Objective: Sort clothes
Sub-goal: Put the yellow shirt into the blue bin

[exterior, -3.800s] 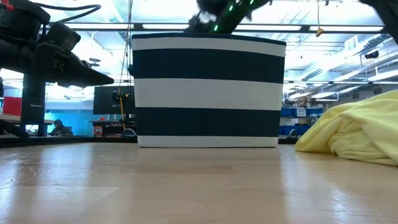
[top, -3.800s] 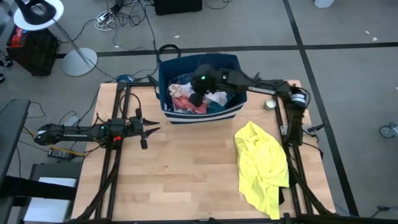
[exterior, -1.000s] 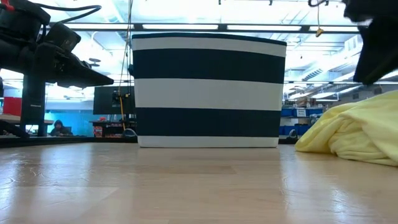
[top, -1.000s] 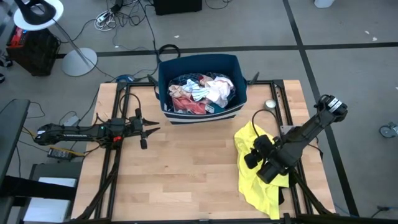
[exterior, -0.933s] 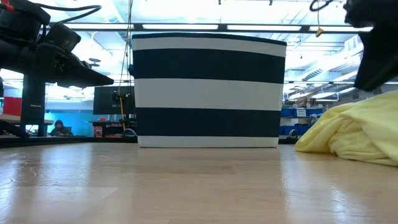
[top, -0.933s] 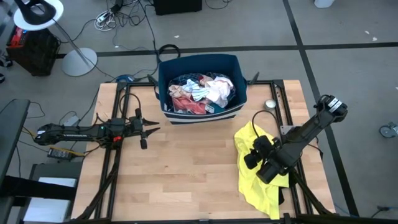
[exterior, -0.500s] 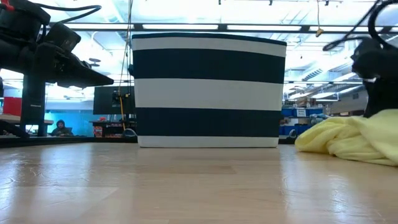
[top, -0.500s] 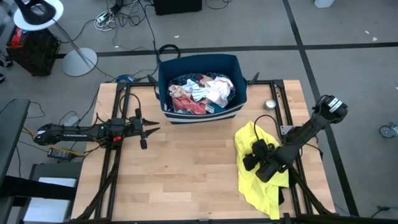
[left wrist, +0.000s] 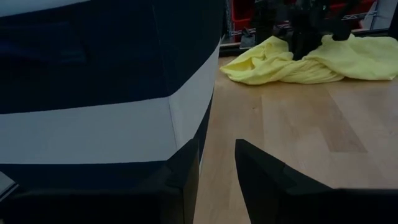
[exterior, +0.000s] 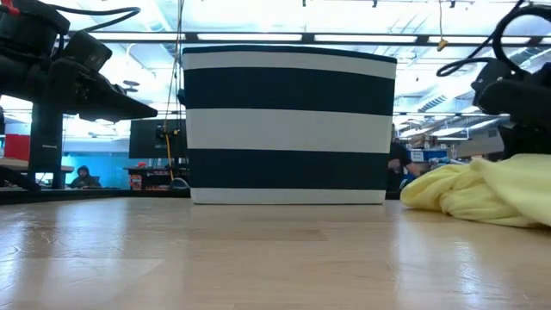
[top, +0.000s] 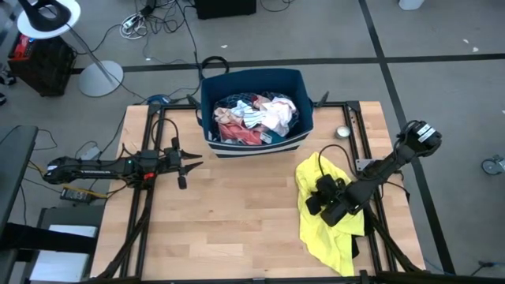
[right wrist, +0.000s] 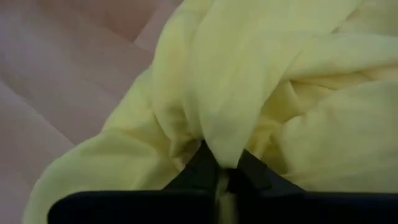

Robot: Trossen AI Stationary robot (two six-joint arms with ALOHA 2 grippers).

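Right tool (top: 322,197) pinched on fold of yellow shirt (top: 331,233), which lies on bench (top: 229,221) right of striped bin (top: 252,150); likely to spread it. Left tool (top: 192,166) idle left of bin, narrowly parted, empty. Remaining clothes (top: 254,118) in bin.

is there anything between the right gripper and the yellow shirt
No, nothing visible. The right gripper is already on the yellow shirt, its fingers pinched shut on a fold of the fabric on the table's right side.
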